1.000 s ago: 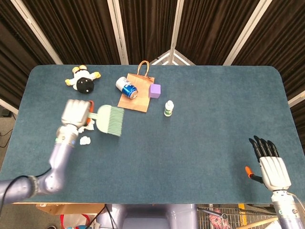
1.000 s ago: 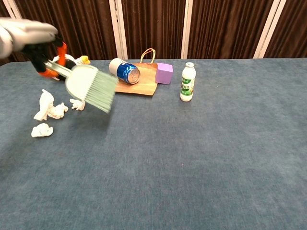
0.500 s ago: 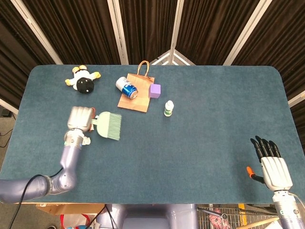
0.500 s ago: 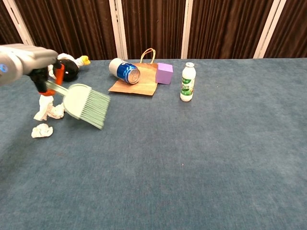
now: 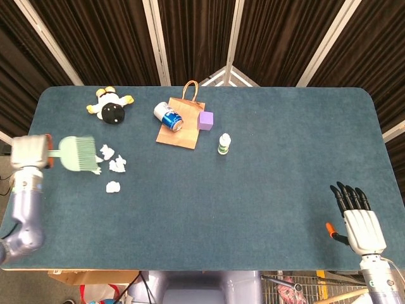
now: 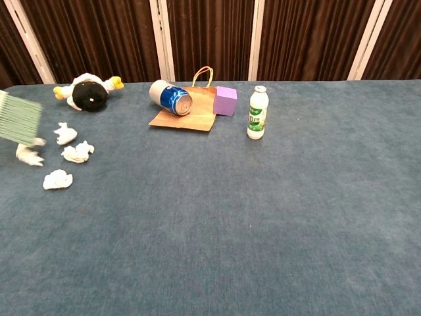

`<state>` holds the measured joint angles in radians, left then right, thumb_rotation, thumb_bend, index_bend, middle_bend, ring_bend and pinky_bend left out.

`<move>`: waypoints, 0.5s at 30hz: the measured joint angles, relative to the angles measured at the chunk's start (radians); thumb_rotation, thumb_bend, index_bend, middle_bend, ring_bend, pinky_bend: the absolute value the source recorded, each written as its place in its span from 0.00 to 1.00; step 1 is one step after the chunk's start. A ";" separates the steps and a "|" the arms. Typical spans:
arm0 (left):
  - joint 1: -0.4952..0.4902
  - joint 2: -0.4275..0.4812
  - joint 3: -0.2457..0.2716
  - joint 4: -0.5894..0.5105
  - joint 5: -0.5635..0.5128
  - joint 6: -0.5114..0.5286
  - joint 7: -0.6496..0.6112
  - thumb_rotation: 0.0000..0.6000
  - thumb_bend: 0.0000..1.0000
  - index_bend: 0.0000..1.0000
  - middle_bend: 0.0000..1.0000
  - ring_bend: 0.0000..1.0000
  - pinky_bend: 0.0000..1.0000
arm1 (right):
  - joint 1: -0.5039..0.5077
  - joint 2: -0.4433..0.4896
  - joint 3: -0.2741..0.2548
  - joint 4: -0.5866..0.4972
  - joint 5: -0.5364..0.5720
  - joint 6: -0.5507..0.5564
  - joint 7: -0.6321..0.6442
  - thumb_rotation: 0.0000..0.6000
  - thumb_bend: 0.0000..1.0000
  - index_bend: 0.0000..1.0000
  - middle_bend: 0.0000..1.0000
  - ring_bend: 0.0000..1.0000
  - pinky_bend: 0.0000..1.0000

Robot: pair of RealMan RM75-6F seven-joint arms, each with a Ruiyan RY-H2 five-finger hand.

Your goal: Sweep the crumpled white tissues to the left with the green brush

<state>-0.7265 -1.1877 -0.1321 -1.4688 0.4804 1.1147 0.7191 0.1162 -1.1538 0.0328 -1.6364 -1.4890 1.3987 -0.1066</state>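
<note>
Blue table (image 5: pixel 253 190), left hand (image 5: pixel 28 152) gripping green brush (image 5: pixel 78 154) beside tissues (image 5: pixel 114 166), right hand (image 5: pixel 359 218) empty, fingers spread

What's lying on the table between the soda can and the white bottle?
Between the soda can and the white bottle sit the brown paper bag and the purple cube at the bag's edge. The head view shows it best.

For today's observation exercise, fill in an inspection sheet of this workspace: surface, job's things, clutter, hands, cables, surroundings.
Surface: blue table.
Job's things: green brush held at the left edge; four crumpled tissues beside its bristles.
Clutter: plush toy, can on paper bag, purple cube, bottle.
Hands: left hand grips the brush; right hand flat, fingers apart, holding nothing.
Cables: black ones off the table's left edge.
Surroundings: dark curtains.
</note>
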 measured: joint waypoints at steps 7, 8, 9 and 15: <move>0.044 0.087 -0.029 -0.029 0.078 -0.002 -0.121 1.00 0.71 0.80 1.00 1.00 1.00 | 0.002 -0.006 0.003 0.002 -0.001 0.000 -0.008 1.00 0.32 0.00 0.00 0.00 0.00; 0.045 0.092 -0.034 -0.042 0.090 -0.001 -0.131 1.00 0.71 0.80 1.00 1.00 1.00 | 0.003 -0.007 0.003 0.003 -0.001 0.000 -0.008 1.00 0.32 0.00 0.00 0.00 0.00; 0.045 0.095 -0.039 -0.056 0.102 -0.001 -0.139 1.00 0.71 0.80 1.00 1.00 1.00 | 0.003 -0.007 0.003 0.004 0.000 -0.001 -0.008 1.00 0.32 0.00 0.00 0.00 0.00; 0.029 0.072 -0.040 -0.156 0.175 -0.001 -0.127 1.00 0.71 0.80 1.00 1.00 1.00 | 0.005 -0.006 0.005 0.006 0.004 -0.004 -0.002 1.00 0.32 0.00 0.00 0.00 0.00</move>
<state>-0.6974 -1.1160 -0.1717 -1.6252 0.6553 1.1135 0.5918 0.1209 -1.1599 0.0381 -1.6303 -1.4845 1.3947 -0.1087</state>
